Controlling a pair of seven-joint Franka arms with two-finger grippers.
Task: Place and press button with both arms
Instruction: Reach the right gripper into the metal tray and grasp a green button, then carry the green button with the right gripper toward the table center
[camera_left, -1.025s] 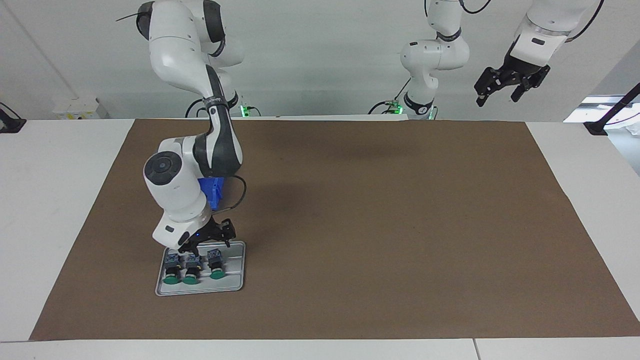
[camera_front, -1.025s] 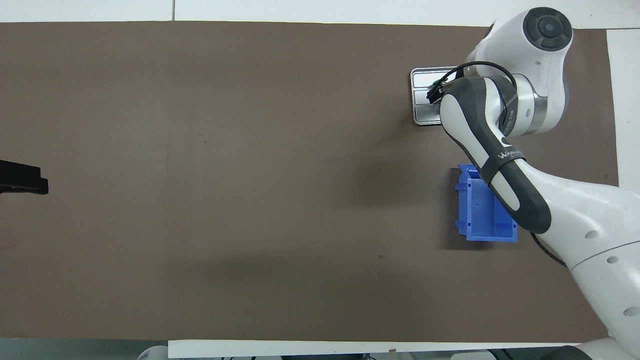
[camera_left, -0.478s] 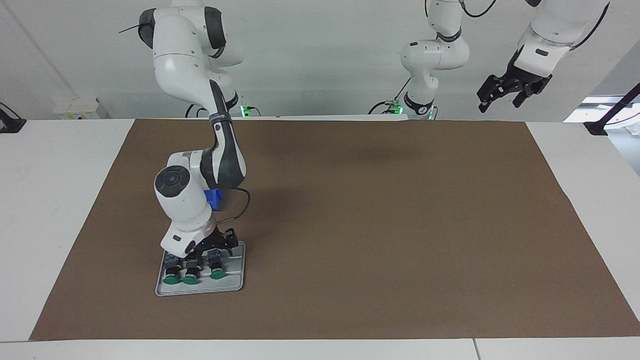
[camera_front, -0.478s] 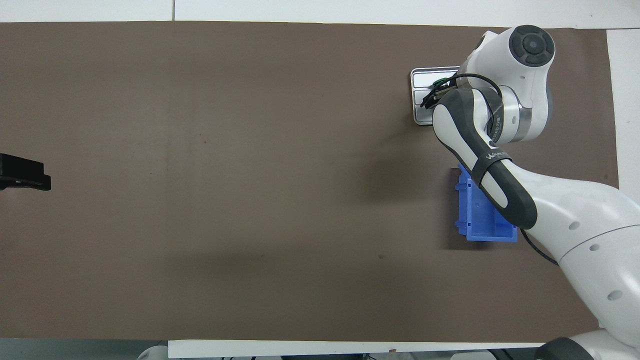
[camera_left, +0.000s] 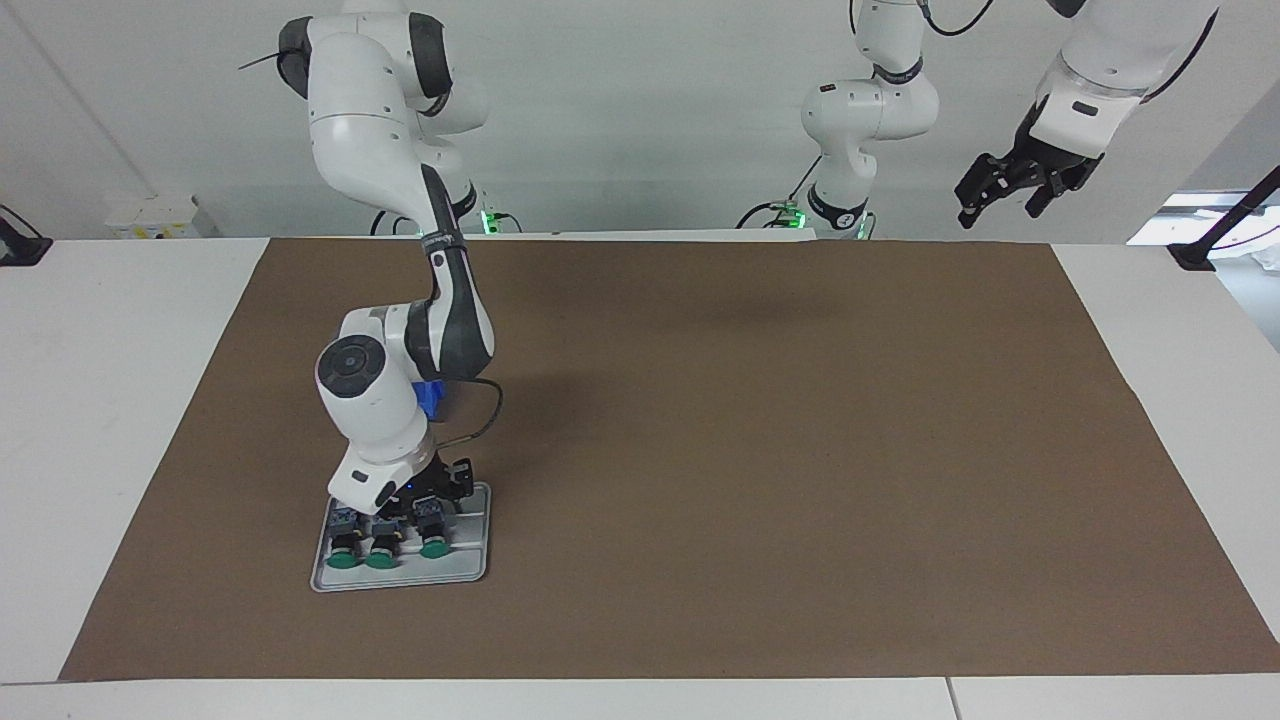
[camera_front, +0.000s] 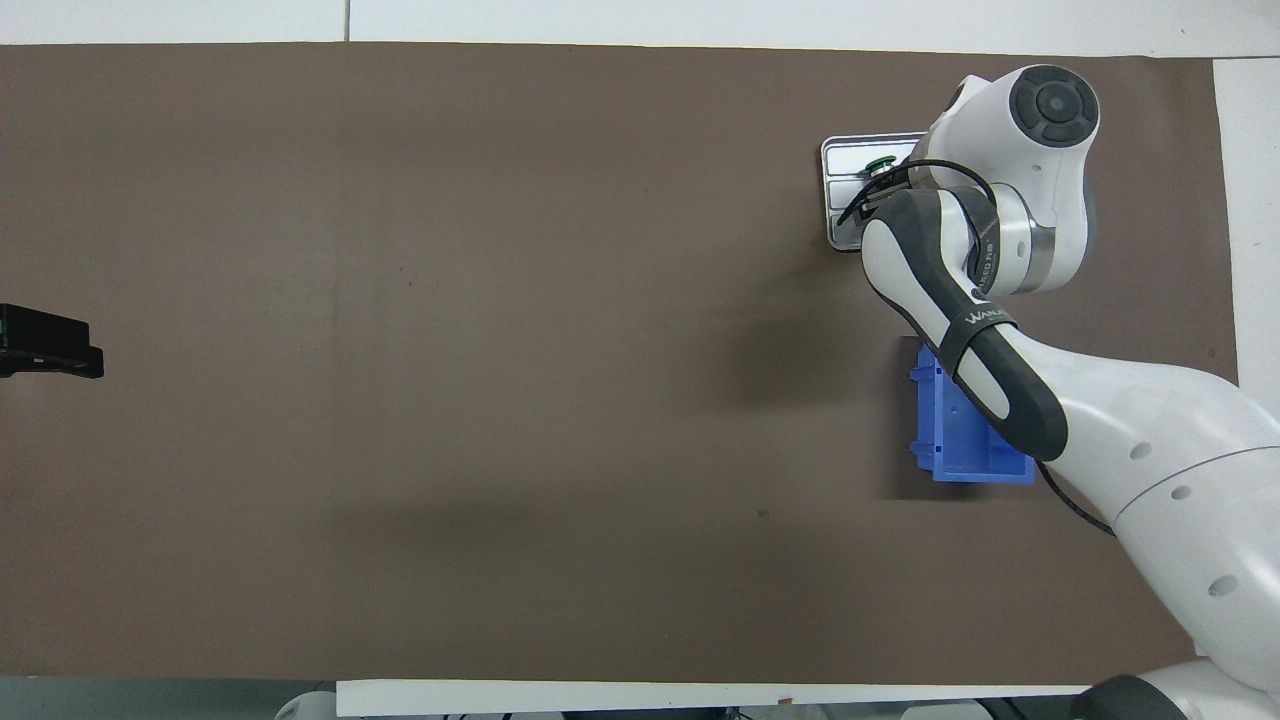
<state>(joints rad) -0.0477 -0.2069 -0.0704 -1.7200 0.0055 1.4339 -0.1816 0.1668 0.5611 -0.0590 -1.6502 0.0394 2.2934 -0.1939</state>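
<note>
Brown mat (camera_left: 760, 440) over white table (camera_left: 110, 400). Right arm (camera_left: 400, 300) bent down over grey tray (camera_left: 470, 570), toward right arm's end of table. Blue bin (camera_front: 950, 440) nearer robots than tray. Left gripper (camera_left: 1020, 185) up high w/ fingers spread, waiting. Right gripper (camera_left: 405, 505) low at end green-capped button (camera_left: 381, 545) of three lying in tray; grip can't be told, fingers hidden by wrist.

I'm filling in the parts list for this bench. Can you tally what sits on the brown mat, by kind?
Green-capped buttons: 3, side by side on the tray
Grey tray: 1
Blue bin: 1, nearer to the robots than the tray
Total: 5
</note>
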